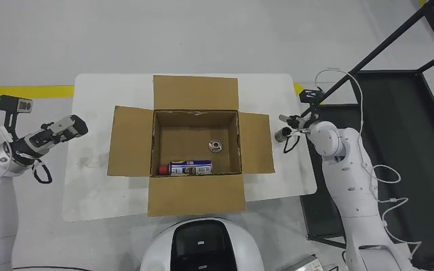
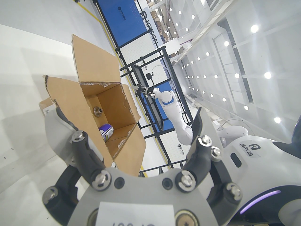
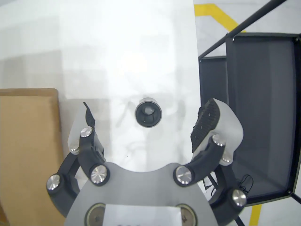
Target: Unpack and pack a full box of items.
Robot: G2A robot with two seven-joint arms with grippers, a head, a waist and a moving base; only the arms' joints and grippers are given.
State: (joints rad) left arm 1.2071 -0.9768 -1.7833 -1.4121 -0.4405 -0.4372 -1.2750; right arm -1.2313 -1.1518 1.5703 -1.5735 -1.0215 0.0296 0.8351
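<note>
**Two items in the opened box, one out on the table**

The cardboard box (image 1: 132,142) sat in the middle of the white table (image 1: 95,190) with all four flaps folded out flat. The flaps took up much of the tabletop on each side. A black metal rack (image 1: 400,101) stood off the table's right edge, close behind the right arm, and a yellow floor line (image 1: 34,91) ran beyond the table's left side.

Inside the box, a labelled can (image 1: 191,167) lay on its side against the wall nearest the robot. Its long axis ran along that wall, with the red end toward the robot's left. A round flanged metal fitting (image 1: 215,145) rested on the box floor, apart from the can and toward the right wall, with its bore facing up.

A small dark cylinder (image 1: 281,134) stood upright on the bare table just beside the right flap's outer edge, hollow end up.

The right gripper (image 3: 149,109) hung above that cylinder, spread wide and holding nothing, with neither finger touching it. The left gripper (image 2: 127,114) was also spread wide and empty. It was over the table's left edge, well apart from the box and turned toward the box's open top.
</note>
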